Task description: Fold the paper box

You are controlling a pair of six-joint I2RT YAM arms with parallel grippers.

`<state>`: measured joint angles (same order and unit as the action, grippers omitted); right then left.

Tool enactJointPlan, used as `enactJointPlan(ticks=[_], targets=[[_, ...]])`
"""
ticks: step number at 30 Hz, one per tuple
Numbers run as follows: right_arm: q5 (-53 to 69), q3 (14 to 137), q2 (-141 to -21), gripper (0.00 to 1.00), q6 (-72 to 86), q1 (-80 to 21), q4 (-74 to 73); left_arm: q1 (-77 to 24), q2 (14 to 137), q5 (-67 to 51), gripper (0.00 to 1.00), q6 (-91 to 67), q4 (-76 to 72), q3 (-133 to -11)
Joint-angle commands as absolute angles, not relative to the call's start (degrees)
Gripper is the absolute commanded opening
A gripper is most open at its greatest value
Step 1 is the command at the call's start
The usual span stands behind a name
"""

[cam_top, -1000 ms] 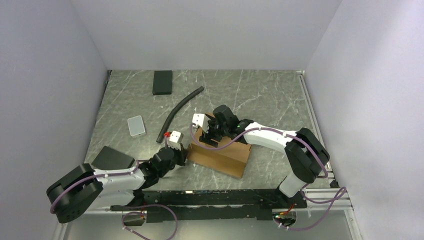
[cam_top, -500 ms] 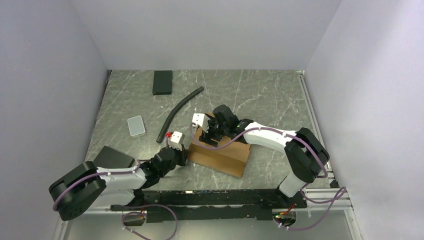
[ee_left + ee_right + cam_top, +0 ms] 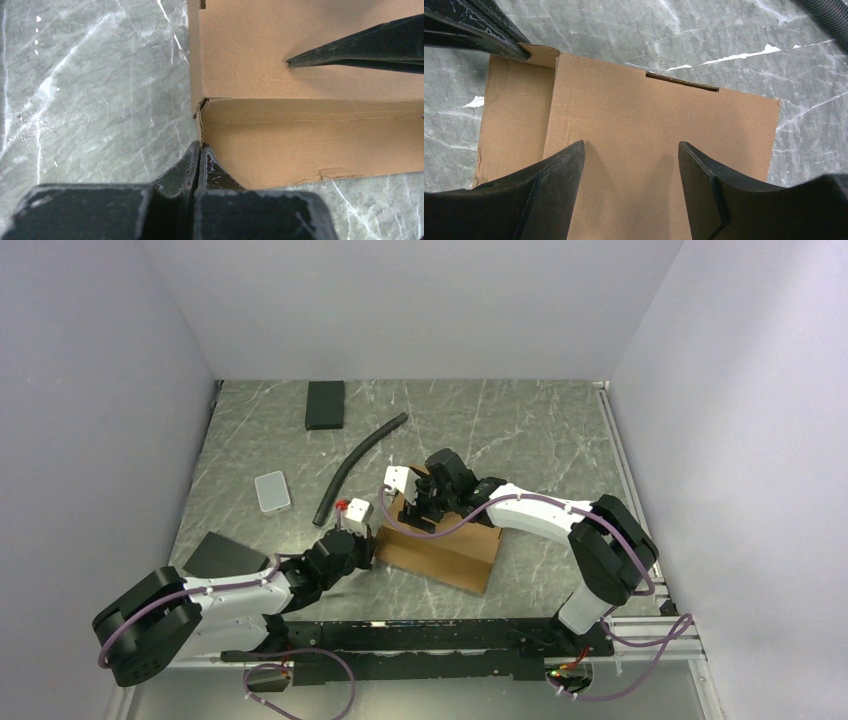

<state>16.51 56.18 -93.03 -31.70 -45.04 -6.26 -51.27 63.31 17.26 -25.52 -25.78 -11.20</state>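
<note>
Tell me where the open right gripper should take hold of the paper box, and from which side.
Probably the narrow side flap of the paper box, approached from its free outer edge. The main panel lies flat and is wider than the open jaws of the right gripper; the flap is creased, its edge exposed.

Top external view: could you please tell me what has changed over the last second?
The left end effector, shut, stayed at the paper box and its left corner. Nothing was taken hold of or let go. The right end effector, open over the box, and the box itself stayed put.
</note>
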Motion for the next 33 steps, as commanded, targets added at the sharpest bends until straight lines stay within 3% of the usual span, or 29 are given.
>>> enactJointPlan(ticks=[1,15,33], targets=[[13.1,56.16,-95.8,0.72,-32.62,-44.82,-9.01,-51.87,61.78,16.49,0.0,-23.11,-22.58,-13.95],[12.91,56.16,-95.7,0.72,-32.52,-44.82,-9.05,-51.79,64.06,13.84,0.0,-21.27,-23.22,-14.89],[13.45,56.34,-95.58,0.72,-32.76,-44.83,-9.4,-50.5,64.56,17.48,0.0,-19.37,-13.83,-22.21]])
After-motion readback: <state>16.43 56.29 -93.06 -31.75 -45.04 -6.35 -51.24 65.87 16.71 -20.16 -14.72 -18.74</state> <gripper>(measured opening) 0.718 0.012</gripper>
